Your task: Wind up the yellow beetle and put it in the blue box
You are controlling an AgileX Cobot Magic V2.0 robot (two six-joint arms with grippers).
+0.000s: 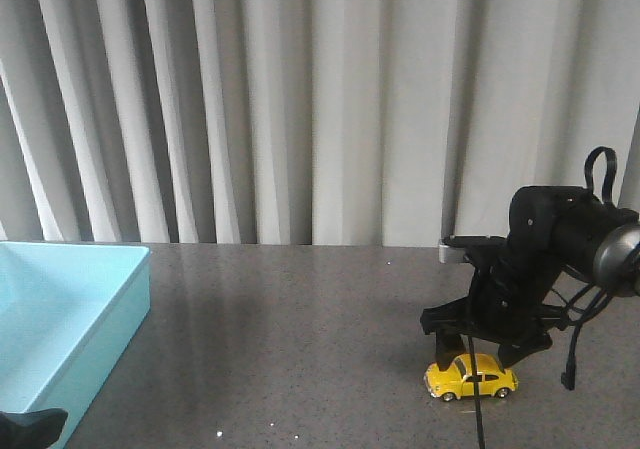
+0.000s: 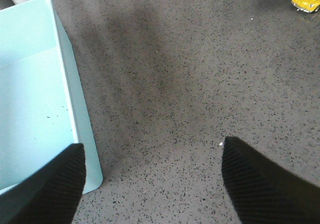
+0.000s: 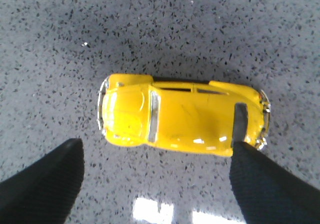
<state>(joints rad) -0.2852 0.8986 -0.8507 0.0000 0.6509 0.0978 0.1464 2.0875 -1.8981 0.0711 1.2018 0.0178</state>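
A dark speckled worktop (image 1: 300, 339) carries the blue box (image 1: 60, 319) at its left edge, waiting empty to receive the toy. Toward the right front edge, the right gripper (image 1: 478, 347) hangs bent steeply down over the yellow beetle (image 1: 471, 377), jaws spread wide and holding nothing, apparently lined up to grasp the car, which stands on its wheels. The left gripper (image 2: 150, 184) idles open beside the box's near corner.

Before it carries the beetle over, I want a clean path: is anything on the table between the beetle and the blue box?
Nothing visible: only bare tabletop lies between the beetle and the box.
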